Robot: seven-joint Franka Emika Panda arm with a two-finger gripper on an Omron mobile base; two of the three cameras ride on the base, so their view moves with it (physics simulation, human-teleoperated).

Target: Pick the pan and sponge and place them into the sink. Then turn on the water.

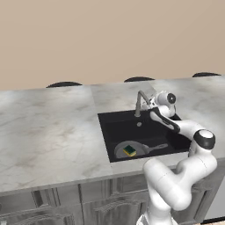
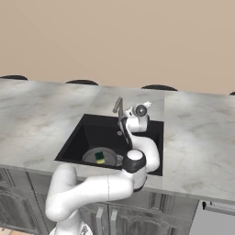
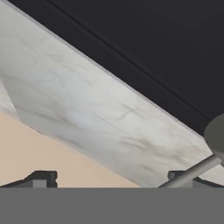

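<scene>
The pan lies in the front of the black sink, its handle pointing right. The green and yellow sponge rests inside the pan. The faucet stands behind the basin; water is out of view at its spout. My gripper hovers open beside the faucet, above the sink's back edge, holding nothing. In the hand view a thin metal rod of the faucet runs past the right fingertip.
Grey marble countertop spreads to both sides of the sink. A beige wall rises behind it. Dark round shapes sit along the counter's far edge. Cabinet doors are below.
</scene>
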